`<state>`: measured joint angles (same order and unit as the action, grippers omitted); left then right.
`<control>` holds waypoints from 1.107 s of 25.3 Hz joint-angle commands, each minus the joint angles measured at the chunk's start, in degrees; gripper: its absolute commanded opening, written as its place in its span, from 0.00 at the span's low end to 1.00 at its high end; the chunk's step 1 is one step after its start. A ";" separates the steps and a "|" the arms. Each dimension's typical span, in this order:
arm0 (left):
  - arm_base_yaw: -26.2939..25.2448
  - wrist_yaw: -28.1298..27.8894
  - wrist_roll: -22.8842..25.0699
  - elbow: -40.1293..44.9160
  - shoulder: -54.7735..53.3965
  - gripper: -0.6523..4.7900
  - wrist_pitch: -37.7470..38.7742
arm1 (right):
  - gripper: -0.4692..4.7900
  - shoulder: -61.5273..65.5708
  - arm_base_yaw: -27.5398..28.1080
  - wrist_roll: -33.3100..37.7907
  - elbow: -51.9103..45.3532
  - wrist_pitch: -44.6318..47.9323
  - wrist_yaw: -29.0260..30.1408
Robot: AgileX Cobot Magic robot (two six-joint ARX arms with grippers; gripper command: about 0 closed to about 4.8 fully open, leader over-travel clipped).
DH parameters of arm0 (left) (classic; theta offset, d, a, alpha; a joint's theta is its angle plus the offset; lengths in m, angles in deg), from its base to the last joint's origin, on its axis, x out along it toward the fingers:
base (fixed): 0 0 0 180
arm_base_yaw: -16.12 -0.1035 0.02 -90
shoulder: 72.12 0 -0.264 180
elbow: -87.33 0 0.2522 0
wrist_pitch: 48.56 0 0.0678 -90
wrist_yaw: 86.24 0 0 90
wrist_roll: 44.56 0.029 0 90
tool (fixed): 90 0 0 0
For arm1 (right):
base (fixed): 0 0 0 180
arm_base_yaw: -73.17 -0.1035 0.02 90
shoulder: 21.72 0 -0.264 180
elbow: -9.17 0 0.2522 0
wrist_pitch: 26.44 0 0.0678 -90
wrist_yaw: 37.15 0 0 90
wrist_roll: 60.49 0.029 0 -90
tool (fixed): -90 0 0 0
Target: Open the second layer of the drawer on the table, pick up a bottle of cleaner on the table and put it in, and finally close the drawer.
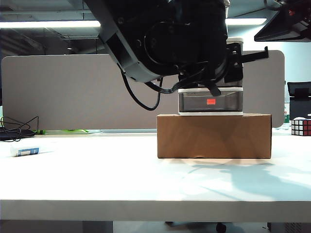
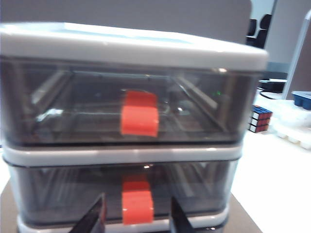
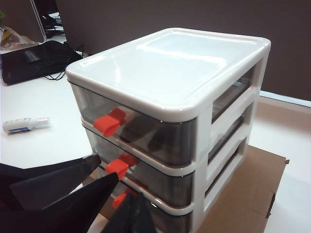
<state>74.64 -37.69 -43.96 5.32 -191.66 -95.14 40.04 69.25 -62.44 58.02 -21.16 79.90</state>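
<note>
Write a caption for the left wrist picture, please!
Left gripper, open, lined up on the middle drawer's orange tab, drawer unit filling the view.

The white table [image 1: 121, 174] is carrying a brown cardboard box [image 1: 214, 136] right of its middle. The bottle of cleaner [image 1: 25, 151] is lying far left, and a Rubik's cube [image 1: 301, 126] is sitting far right.
</note>
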 commanded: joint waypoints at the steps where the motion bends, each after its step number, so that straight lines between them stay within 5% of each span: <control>1: -0.50 -0.74 -0.11 -0.22 0.22 0.41 -0.09 | 0.08 -0.15 0.00 -0.02 0.20 0.90 0.11; 28: -1.95 3.30 -2.51 -3.41 -2.19 0.40 2.89 | 0.08 -0.15 -0.07 -0.02 0.20 0.96 0.11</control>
<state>72.83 -34.39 -46.80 2.37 -194.09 -91.55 40.04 69.18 -62.44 58.04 -21.16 79.90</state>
